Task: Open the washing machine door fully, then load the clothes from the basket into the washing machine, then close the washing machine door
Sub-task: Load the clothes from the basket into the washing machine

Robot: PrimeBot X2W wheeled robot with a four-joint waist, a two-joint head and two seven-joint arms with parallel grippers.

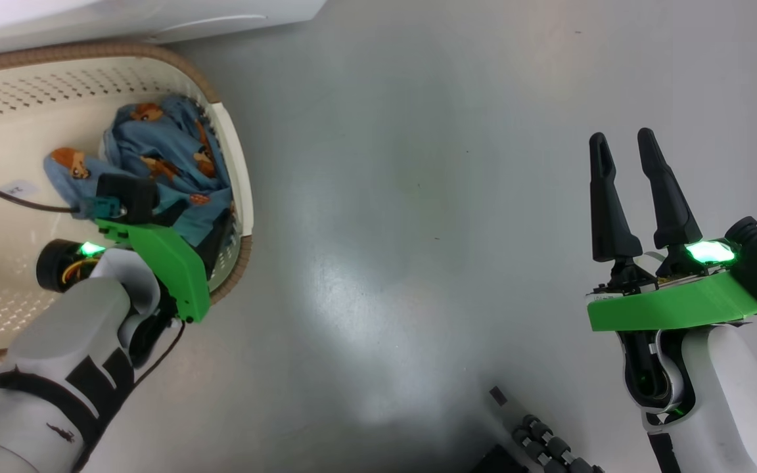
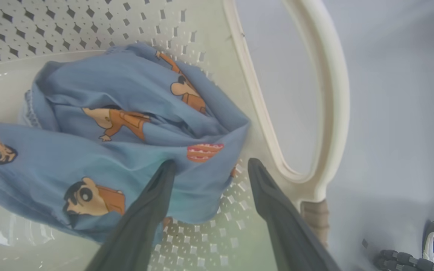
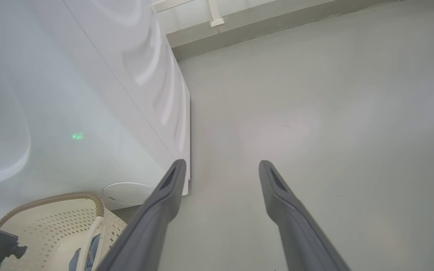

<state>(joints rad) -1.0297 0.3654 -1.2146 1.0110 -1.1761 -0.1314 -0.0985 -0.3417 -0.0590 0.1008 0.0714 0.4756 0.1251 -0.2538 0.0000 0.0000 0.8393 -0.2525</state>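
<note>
The basket is seen on the grey floor toward 9 o'clock in the head view, directly below the white front of the washing machine, which is cut off at 11 o'clock. The clothes, blue fabric printed with orange cartoon figures, are heaped inside the basket at its 3 o'clock side, pressed against the perforated wall beside the white handle. The left gripper is lowered into the basket, and its jaws are spread wide with nothing clamped. In the left wrist view, one dark finger is laid over the near edge of the fabric, while the other is held above the bare perforated wall toward 5 o'clock, just inside the handle. The right gripper is held above bare floor at 3 o'clock in the head view, well apart from the basket, its jaws likewise parted and empty, pointing toward 12 o'clock. In the right wrist view, the machine's white side is seen at 10 o'clock, and a corner of the basket at 7 o'clock.
</note>
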